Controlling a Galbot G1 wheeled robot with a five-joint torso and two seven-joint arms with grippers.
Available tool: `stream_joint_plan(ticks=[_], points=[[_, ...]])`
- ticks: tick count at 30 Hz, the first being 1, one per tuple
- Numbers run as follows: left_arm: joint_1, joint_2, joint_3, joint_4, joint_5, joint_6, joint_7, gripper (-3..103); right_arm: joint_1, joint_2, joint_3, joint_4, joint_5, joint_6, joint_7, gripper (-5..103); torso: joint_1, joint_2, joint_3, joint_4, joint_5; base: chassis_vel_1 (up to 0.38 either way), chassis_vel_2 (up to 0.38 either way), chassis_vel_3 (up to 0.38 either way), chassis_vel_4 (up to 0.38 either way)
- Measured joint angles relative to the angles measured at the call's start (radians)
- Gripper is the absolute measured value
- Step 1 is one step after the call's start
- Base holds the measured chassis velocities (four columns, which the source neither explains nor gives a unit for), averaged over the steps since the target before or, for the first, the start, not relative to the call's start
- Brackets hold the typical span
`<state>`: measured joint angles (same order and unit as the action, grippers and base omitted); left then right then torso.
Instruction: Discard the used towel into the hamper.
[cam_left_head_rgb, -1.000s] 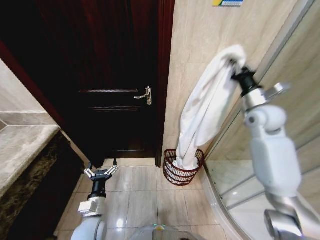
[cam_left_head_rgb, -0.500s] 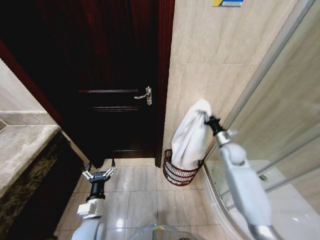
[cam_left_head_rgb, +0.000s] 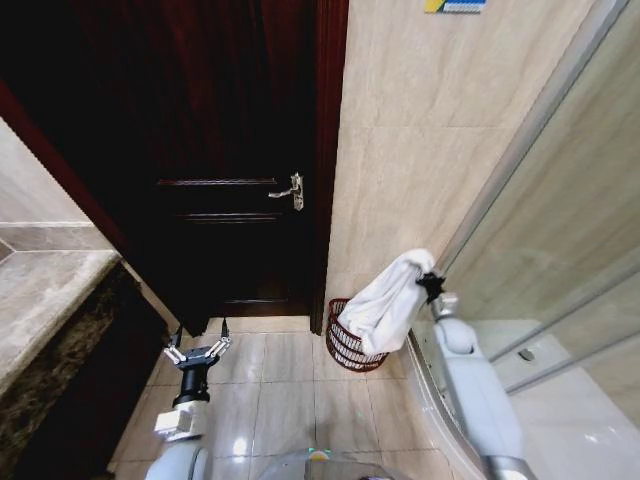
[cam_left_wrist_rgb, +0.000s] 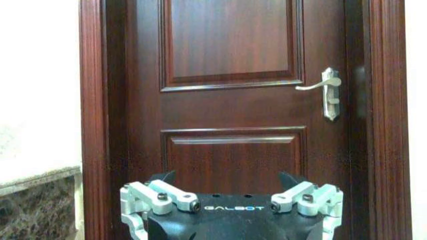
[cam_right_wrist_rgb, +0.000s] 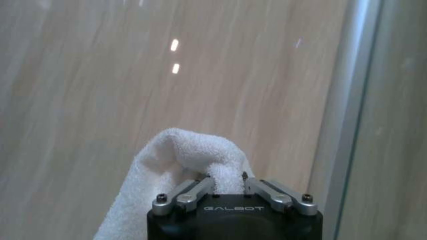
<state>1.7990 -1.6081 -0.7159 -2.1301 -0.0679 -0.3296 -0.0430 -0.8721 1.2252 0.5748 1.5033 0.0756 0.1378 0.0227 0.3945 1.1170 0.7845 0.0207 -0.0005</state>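
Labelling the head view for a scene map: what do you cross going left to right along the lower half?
Marble counter → left gripper, open, low over the floor tiles → hamper → white towel, draped into the hamper → right gripper, shut on the towel → glass shower screen.

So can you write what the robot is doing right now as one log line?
right hand: shut on towel | towel: draped over hamper, lower end at its rim | left hand: open, low by door
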Motion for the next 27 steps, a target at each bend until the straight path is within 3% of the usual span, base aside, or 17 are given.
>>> stream_joint_plan(ticks=[9, 18, 20, 22, 24, 25, 27], points=[[0.008, 0.0, -0.004, 0.007, -0.004, -0.017, 0.0, 100, -0.01, 0.003, -0.052, 0.172, 0.079, -0.028, 0.024, 7, 0.0, 0.0, 0.0, 0.0, 0.0008, 0.0, 0.0, 0.0, 0.0], [0.013, 0.0, -0.01, 0.007, -0.007, -0.023, -0.002, 100, -0.069, 0.086, -0.093, 0.075, 0.088, 0.025, -0.076, 7, 0.0, 0.0, 0.0, 0.0, 0.0006, 0.0, 0.0, 0.0, 0.0], [0.013, 0.0, -0.009, 0.007, -0.007, -0.023, -0.002, 100, -0.076, 0.105, -0.094, 0.037, 0.151, 0.034, -0.099, 7, 0.0, 0.0, 0.0, 0.0001, 0.0007, 0.0, 0.0, 0.0, 0.0], [0.013, 0.0, -0.009, 0.007, -0.007, -0.024, -0.002, 100, -0.076, 0.105, -0.094, 0.036, 0.155, 0.034, -0.101, 7, 0.0, 0.0, 0.0, 0.0001, 0.0007, 0.0, 0.0, 0.0, 0.0], [0.01, 0.0, -0.007, 0.008, -0.007, -0.023, -0.002, 100, -0.089, 0.107, -0.097, 0.039, 0.266, 0.008, -0.127, 7, 0.0, 0.0, 0.0, 0.0, 0.0002, 0.0, 0.0, 0.0, 0.0], [0.01, 0.0, -0.007, 0.008, -0.007, -0.023, -0.002, 100, -0.089, 0.107, -0.097, 0.039, 0.266, 0.008, -0.127, 7, 0.0, 0.0, 0.0, 0.0, 0.0002, 0.0, 0.0, 0.0, 0.0], [0.006, 0.0, -0.004, 0.011, -0.005, -0.023, -0.002, 100, -0.096, 0.105, -0.112, 0.083, 0.397, -0.039, -0.16, 7, 0.0, 0.0, 0.0, -0.0003, 0.0001, 0.0, 0.0, 0.0, 0.0]])
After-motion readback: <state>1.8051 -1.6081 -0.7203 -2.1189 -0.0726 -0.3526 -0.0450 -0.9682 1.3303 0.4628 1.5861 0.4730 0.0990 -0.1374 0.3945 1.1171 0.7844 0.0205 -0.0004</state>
